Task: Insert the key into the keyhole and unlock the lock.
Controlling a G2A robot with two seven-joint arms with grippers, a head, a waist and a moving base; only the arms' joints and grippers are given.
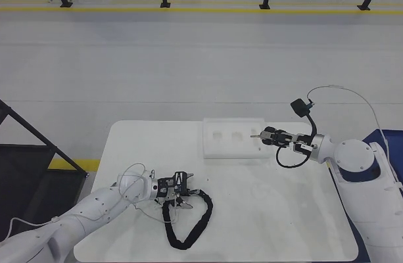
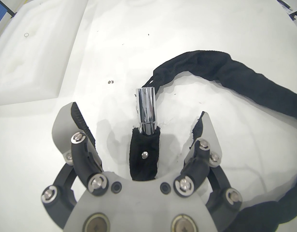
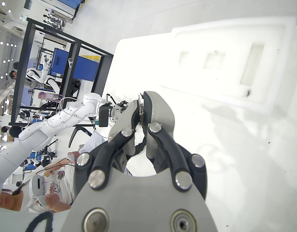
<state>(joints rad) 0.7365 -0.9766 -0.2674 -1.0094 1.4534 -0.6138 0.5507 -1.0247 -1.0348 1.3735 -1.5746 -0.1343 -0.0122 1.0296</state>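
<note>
A chain lock sheathed in black woven fabric (image 1: 191,227) is laid in a curved loop on the near left part of the white table (image 1: 286,217). Its polished chrome cylinder end (image 2: 146,111) is seen protruding from the sleeve. A small metal key (image 1: 255,136) is held pinched in the right gripper (image 1: 263,135) over the white foam block (image 1: 231,148), well apart from the lock.

The lock (image 2: 144,155) has a shiny silver cylinder (image 2: 146,109) and a black woven sleeve (image 2: 235,78). The table (image 2: 187,25) and the foam tray (image 2: 37,49) are white. The left gripper (image 2: 138,111) is grey with black ribbed pads (image 2: 82,121).
</note>
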